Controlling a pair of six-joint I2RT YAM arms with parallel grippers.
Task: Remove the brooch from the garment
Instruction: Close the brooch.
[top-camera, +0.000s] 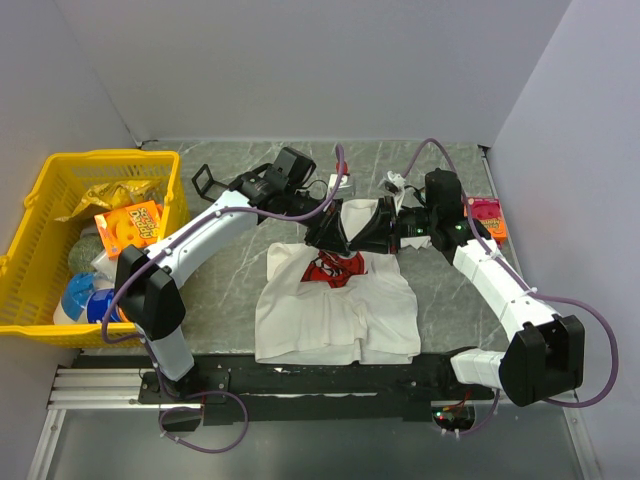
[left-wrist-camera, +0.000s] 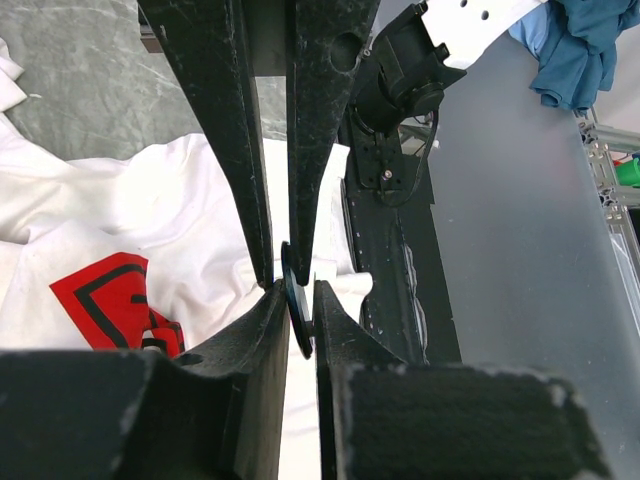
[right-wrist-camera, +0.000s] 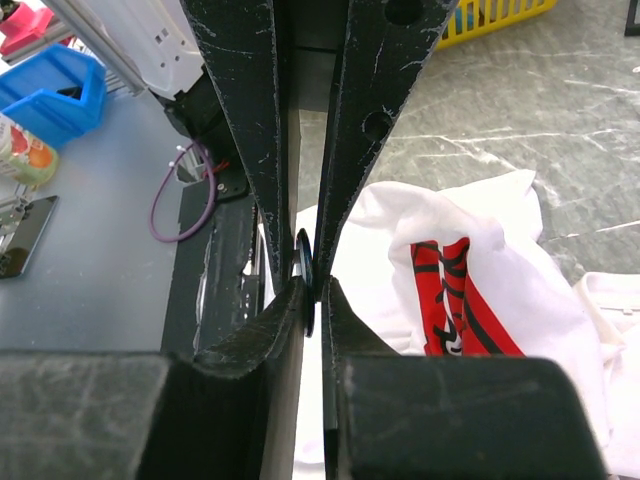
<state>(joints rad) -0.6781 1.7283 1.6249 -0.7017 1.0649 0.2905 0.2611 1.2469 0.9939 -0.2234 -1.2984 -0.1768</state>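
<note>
1. Yellow basket stands at the left of the grey worktop, with packets inside.
2. The left jaws reach over the far end of the shirt. They are closed tight on the brooch, a thin dark disc seen edge-on between their tips.
3. The shirt lies mid-worktop, its far end bunched under both jaws, and its red print is creased below them.
4. The right jaws meet the left pair nearly tip to tip and are likewise closed on the brooch's edge, with white cloth well below it.
</note>
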